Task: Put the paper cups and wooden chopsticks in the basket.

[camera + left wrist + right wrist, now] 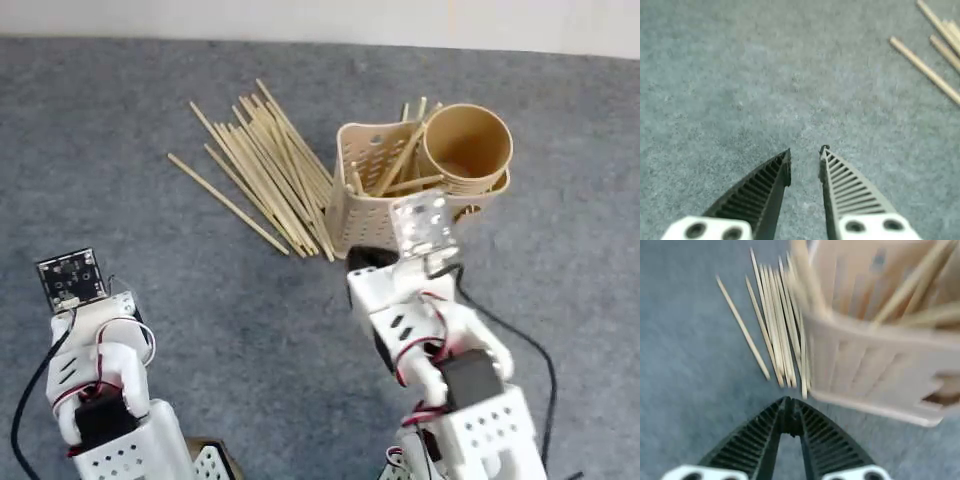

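A beige perforated basket [372,205] stands on the grey carpet, with stacked paper cups [465,150] in its right half and a few wooden chopsticks [400,165] leaning inside. A loose pile of chopsticks [265,175] lies fanned out on the carpet just left of the basket. My right gripper [790,405] is shut on nothing, well above the carpet in front of the basket [875,365], close to the nearest ends of the pile [775,325]. My left gripper [805,151] is slightly open over bare carpet, with some chopstick ends [925,70] farther off.
The right arm [430,330] rises from the near edge directly in front of the basket. At the lower left stands the left arm [95,360]. Grey carpet [150,230] lies between it and the pile.
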